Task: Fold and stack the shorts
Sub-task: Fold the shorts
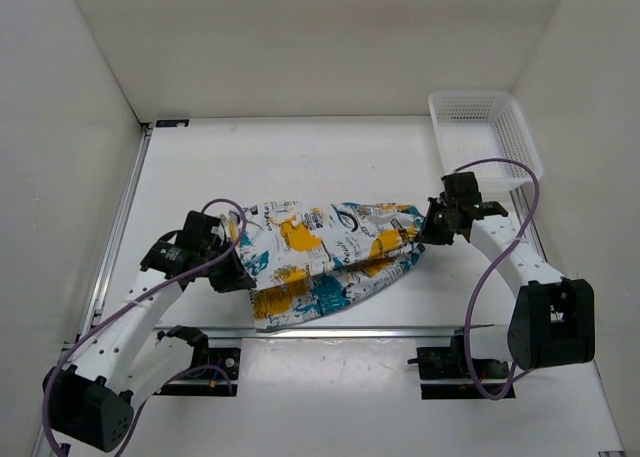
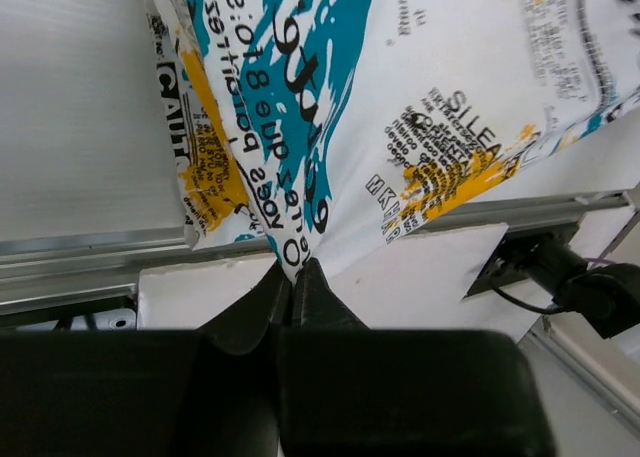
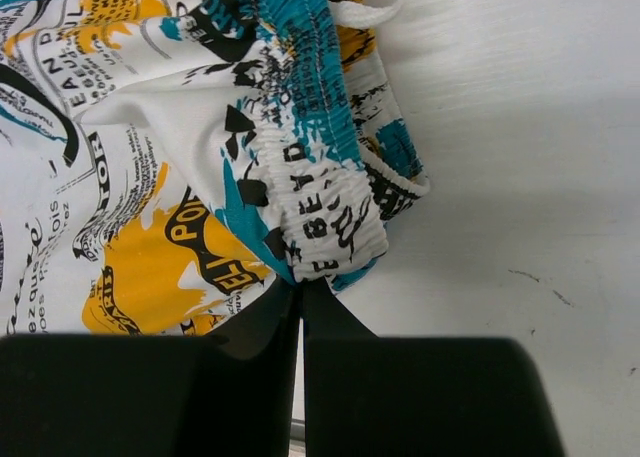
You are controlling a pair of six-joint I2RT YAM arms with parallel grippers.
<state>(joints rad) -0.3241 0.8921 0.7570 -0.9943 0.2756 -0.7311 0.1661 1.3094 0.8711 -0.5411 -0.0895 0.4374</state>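
Observation:
The shorts [image 1: 320, 257], white with yellow-orange, teal and black print, hang stretched between both arms above the table's middle. My left gripper [image 1: 240, 270] is shut on their left edge; in the left wrist view the black fingertips pinch the printed fabric [image 2: 330, 107] at the gripper [image 2: 296, 269]. My right gripper [image 1: 425, 227] is shut on the right end; the right wrist view shows the gathered elastic waistband [image 3: 325, 212] clamped at the gripper [image 3: 300, 285]. The lower part of the shorts droops toward the table's front rail.
A white plastic mesh basket [image 1: 482, 137] stands at the back right corner of the white table [image 1: 300, 167]. A metal rail [image 1: 330, 329] runs along the front edge. White walls close in the left, back and right sides.

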